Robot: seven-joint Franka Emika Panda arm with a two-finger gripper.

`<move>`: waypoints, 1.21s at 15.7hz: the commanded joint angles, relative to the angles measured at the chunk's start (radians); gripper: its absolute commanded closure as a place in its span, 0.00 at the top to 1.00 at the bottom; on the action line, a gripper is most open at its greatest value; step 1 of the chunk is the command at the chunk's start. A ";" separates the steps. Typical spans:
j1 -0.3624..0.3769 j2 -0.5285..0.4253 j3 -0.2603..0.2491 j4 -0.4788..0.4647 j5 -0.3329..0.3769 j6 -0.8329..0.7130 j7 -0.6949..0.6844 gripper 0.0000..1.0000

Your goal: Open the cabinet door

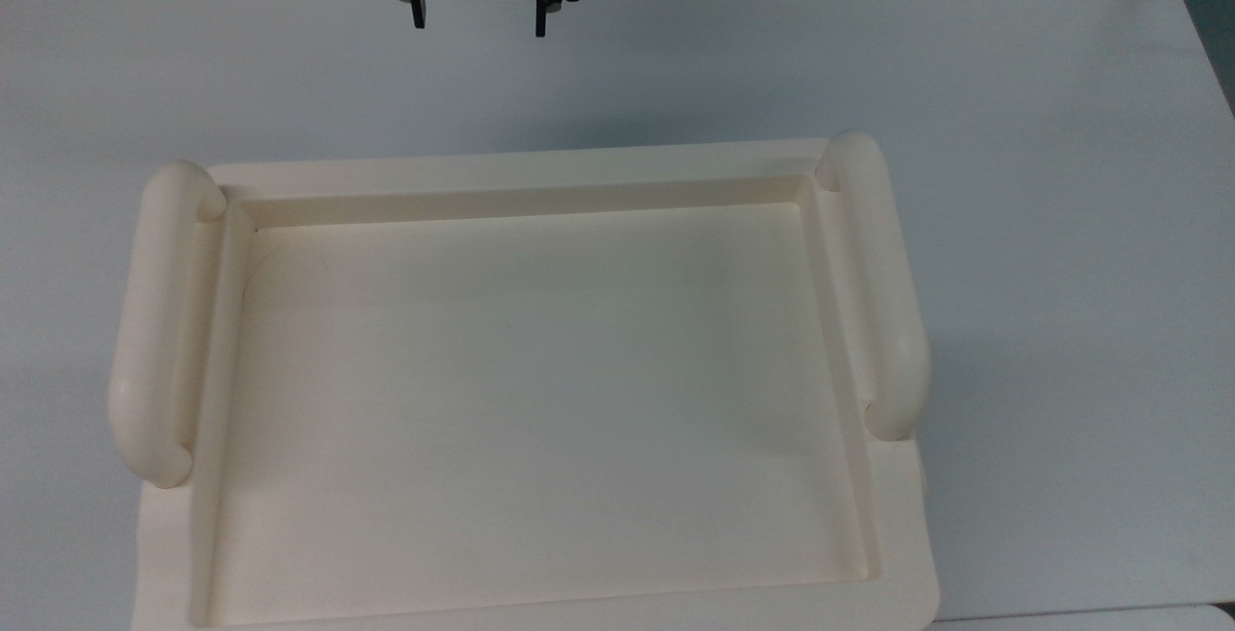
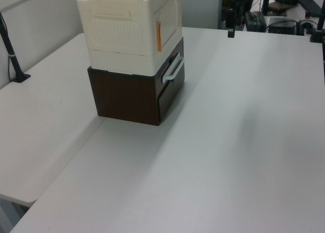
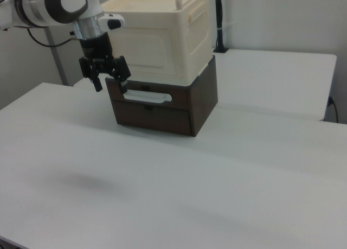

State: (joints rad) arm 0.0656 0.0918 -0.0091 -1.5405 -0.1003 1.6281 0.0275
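bright, even light; soft shadows, slight blur

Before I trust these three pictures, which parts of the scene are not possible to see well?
- The cabinet door, right view: the gripper and arm cover its left part, so no handle can be made out.
- The cabinet, top view: its near edge is cut off by the picture's bottom, and its sides lie under the top.
- The gripper, left view: small and far off against dark clutter, so its fingers cannot be judged there.

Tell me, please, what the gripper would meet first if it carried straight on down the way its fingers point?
Most likely the bare white table: the open gripper points down, apparently in front of the cabinet, though depth is unclear.
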 commanded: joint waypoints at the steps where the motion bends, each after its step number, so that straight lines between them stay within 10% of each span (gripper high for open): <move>1: 0.005 -0.024 -0.003 -0.029 -0.016 -0.005 0.020 1.00; 19: 0.017 0.066 0.008 0.056 -0.004 0.188 0.017 1.00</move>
State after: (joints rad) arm 0.0699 0.1227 -0.0064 -1.5349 -0.1000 1.7535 0.0275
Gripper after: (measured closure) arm 0.000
